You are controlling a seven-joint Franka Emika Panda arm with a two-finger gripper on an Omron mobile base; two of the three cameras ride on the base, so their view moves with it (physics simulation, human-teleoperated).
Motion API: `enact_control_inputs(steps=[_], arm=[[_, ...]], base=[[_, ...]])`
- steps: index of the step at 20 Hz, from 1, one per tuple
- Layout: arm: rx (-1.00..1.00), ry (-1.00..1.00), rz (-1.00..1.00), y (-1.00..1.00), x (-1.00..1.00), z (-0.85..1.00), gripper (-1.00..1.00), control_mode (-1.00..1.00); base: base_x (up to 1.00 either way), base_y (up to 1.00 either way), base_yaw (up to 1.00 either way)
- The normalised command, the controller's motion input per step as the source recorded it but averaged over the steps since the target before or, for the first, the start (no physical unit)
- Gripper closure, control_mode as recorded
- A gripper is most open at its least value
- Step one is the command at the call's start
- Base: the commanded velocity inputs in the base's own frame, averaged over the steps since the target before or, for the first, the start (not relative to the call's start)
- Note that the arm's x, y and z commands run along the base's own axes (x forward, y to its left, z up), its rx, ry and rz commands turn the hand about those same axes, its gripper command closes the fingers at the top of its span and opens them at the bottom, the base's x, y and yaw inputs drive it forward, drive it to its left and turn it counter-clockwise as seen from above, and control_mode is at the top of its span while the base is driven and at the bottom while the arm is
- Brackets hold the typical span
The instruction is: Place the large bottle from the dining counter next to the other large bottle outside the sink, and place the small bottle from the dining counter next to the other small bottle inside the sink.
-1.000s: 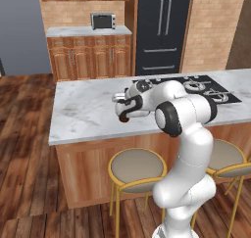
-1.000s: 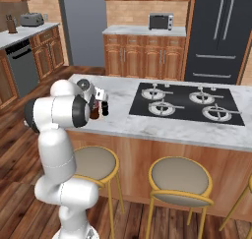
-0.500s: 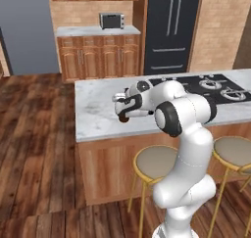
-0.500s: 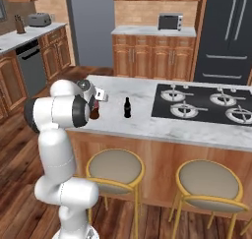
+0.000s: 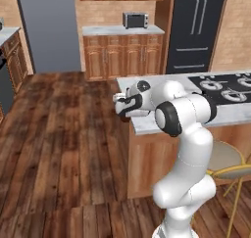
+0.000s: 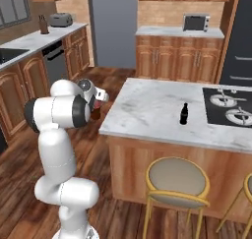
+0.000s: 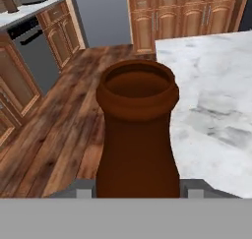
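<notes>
The jaws (image 7: 135, 194) are closed on the large brown bottle (image 7: 137, 130), carried clear of the dining counter (image 6: 147, 110); next, drive toward the sink (image 6: 11, 54).

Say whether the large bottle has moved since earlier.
Yes. The large bottle, in the gripper, went from above the dining counter to past its end, over the floor.

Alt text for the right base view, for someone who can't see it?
A white robot arm holds a brown bottle in its gripper beside a marble island. A small dark bottle stands on the island near a black stove plate.
</notes>
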Motion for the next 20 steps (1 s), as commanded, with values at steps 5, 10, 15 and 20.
enact_control_inputs(steps=[5, 10, 15, 20], arm=[[0.0, 0.0, 0.0, 0.0, 0.0, 0.0, 1.0, 1.0], [0.0, 0.0, 0.0, 0.0, 0.0, 0.0, 1.0, 1.0], [0.0, 0.0, 0.0, 0.0, 0.0, 0.0, 1.0, 1.0], [0.0, 0.0, 0.0, 0.0, 0.0, 0.0, 1.0, 1.0]], base=[[0.22, 0.89, 0.21], [0.29, 0.68, 0.3], [0.53, 0.29, 0.24], [0.94, 0.04, 0.14]])
